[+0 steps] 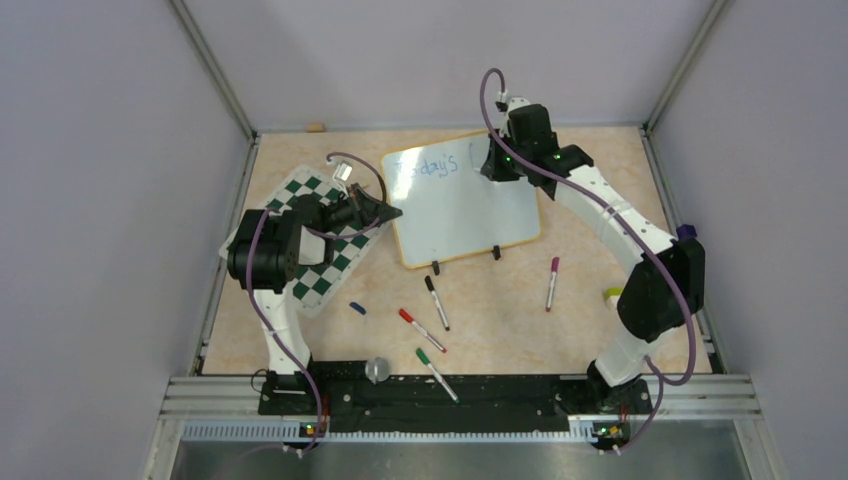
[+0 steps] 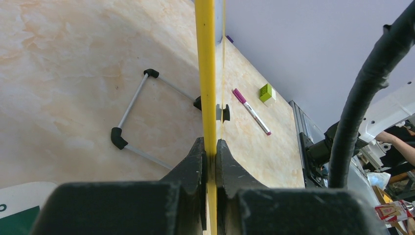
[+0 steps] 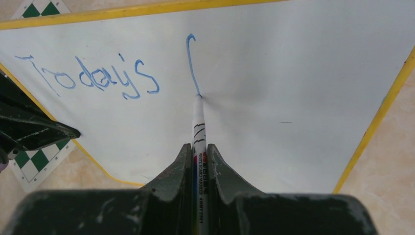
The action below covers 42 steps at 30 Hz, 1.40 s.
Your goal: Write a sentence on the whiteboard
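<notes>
This looks like a robot lab. The table is a small bench shut in by plain grey walls along its left, far and right edges, with metal posts at the far corners. The left arm and the right arm are bolted to a metal rail on the near edge, and purple cables loop off them. Past the right edge, the left wrist view shows a messy room with clutter and a person's arm.

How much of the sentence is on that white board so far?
One word, "Today's", stands in blue on the whiteboard. The right fingers hold a marker, its tip at the foot of a hooked stroke starting the next word, while the left fingers clamp the board's yellow rim. Everything after that is unwritten.
</notes>
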Each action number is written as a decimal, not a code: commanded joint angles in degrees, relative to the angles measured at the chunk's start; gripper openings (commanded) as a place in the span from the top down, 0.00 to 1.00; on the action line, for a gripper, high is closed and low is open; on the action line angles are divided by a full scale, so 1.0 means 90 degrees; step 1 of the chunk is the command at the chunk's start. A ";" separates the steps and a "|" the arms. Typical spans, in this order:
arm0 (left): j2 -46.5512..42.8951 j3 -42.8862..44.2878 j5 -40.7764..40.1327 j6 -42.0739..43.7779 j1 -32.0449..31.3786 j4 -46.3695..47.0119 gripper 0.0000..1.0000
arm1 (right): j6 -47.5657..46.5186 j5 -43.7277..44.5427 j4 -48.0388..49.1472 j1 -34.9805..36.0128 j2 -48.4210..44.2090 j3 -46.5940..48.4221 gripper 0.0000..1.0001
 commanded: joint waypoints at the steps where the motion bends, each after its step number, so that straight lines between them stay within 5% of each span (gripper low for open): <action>1: -0.0042 0.0016 -0.0006 0.0477 0.0034 0.0837 1.00 | -0.0001 0.0114 0.0032 -0.0010 -0.0252 0.0104 1.00; 14: -0.0033 0.0033 0.0000 0.0468 0.0034 0.0838 1.00 | -0.0117 -0.0459 0.0598 -0.0012 -0.0696 0.0079 1.00; 42: -0.0031 0.0031 0.0001 0.0461 0.0034 0.0831 1.00 | -0.0060 -0.0193 0.0497 -0.0005 0.0121 0.0682 1.00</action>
